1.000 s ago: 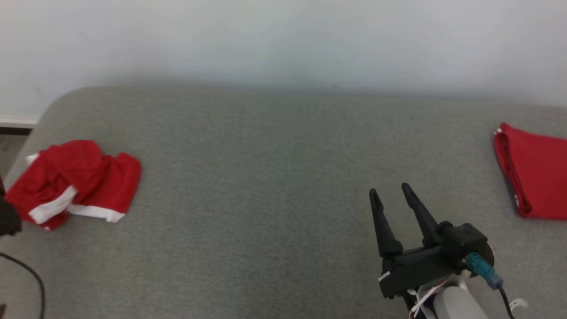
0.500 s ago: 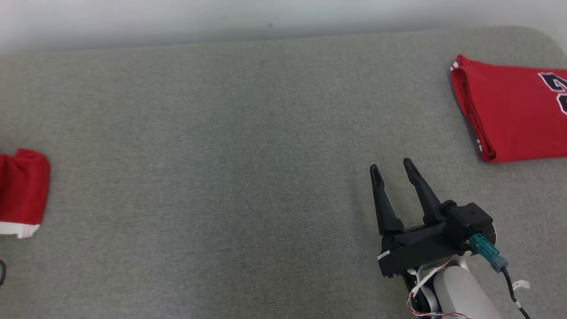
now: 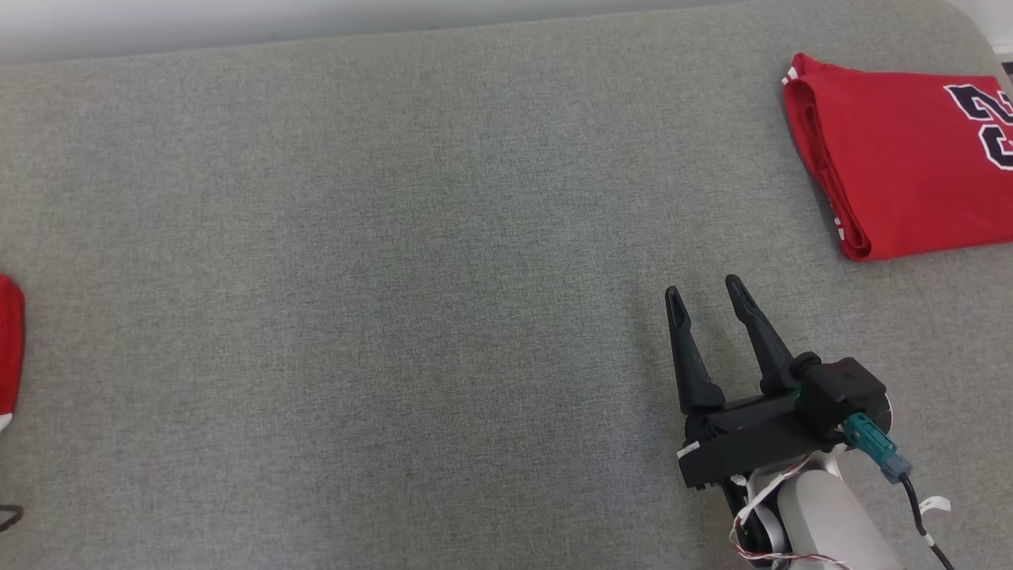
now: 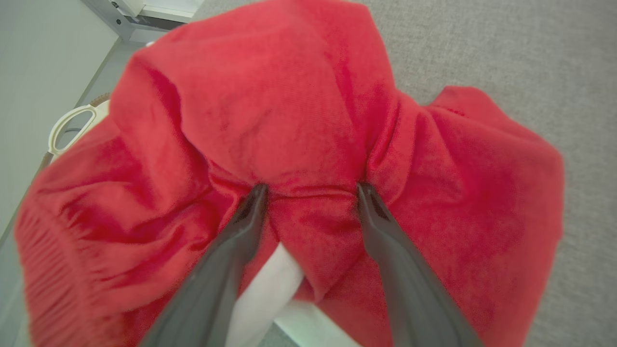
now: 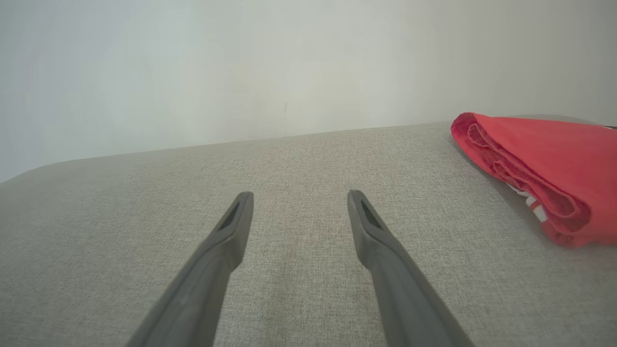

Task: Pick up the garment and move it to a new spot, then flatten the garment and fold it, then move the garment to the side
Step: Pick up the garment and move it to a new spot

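The garment (image 4: 299, 111) is a crumpled red piece with white trim, lying at the left end of the grey cushion. One red edge of the garment (image 3: 9, 332) shows at the left border of the head view. My left gripper (image 4: 311, 190) presses down into it, jaws wide, a ridge of red cloth bunched between the fingertips. My right gripper (image 3: 703, 288) hovers open over bare cushion at the lower right, nothing between its fingers. In the right wrist view the right gripper (image 5: 300, 195) points toward the back wall.
A folded red jersey (image 3: 902, 150) with dark numbers lies at the far right; the same jersey (image 5: 544, 159) is to the right of my right fingers. The grey cushion (image 3: 396, 277) spans the view. A white handle (image 4: 72, 125) and floor lie beyond the cushion's left end.
The head camera has swung right and down, so the crumpled garment slid to the picture's left edge and the folded jersey came further in. The right gripper has stayed open.
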Controlling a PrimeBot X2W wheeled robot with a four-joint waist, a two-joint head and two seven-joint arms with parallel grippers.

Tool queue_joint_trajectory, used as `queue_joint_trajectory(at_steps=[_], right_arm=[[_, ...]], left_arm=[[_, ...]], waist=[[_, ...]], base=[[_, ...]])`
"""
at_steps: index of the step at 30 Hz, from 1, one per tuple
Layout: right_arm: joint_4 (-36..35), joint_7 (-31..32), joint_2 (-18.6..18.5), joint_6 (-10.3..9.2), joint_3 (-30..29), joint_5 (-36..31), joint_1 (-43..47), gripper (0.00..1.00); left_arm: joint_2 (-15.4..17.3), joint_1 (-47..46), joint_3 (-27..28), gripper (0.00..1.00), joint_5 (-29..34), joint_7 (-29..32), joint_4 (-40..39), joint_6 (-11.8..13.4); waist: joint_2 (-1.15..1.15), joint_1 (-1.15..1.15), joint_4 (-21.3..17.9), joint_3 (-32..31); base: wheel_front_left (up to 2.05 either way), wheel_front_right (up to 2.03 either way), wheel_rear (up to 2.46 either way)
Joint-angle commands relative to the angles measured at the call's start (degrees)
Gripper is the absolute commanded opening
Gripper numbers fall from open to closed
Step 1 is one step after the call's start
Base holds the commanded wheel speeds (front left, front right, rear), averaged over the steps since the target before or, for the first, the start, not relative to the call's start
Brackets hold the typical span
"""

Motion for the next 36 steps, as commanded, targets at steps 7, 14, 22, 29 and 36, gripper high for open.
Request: queue_joint_trajectory(at_steps=[7, 14, 22, 29, 36], right_arm=[[0.91, -0.16, -0.03, -0.11, -0.98, -0.17, 0.73, 1.0], [1.81, -0.13, -0.03, -0.11, -1.86, 0.45, 2.02, 1.0], [1.76, -0.13, -0.04, -0.11, -2.03, 1.69, 3.04, 1.0], [1.64, -0.12, -0.04, -0.11, -2.13, 2.8, 3.68, 1.0], [1.55, -0.12, -0.02, -0.12, -2.27, 3.2, 4.55, 1.0]], left_arm=[[-0.03, -2.15, -1.46, 0.0, 0.93, -8.69, -0.28, -1.56], [-1.41, -8.26, -5.06, 0.0, 2.28, -16.15, -5.57, -3.85], [-5.78, -13.58, -11.59, 0.0, 1.54, -17.07, -17.57, -4.96], [-10.01, -13.04, -16.72, 0.0, 0.17, -13.37, -29.7, -4.87], [-15.38, -6.61, -20.3, 0.0, -2.4, -9.56, -42.33, -4.19]], waist=[[0.0, 0.0, 1.56, -2.2], [0.0, 0.0, 3.32, -6.59], [0.0, 0.0, 1.7, -9.99], [0.0, 0.0, -2.25, -10.75], [0.0, 0.0, -7.04, -10.67]], base=[[0.0, 0.0, 0.0], [0.0, 0.0, 0.0], [0.0, 0.0, 0.0], [0.0, 0.0, 0.0], [0.0, 0.0, 0.0]])
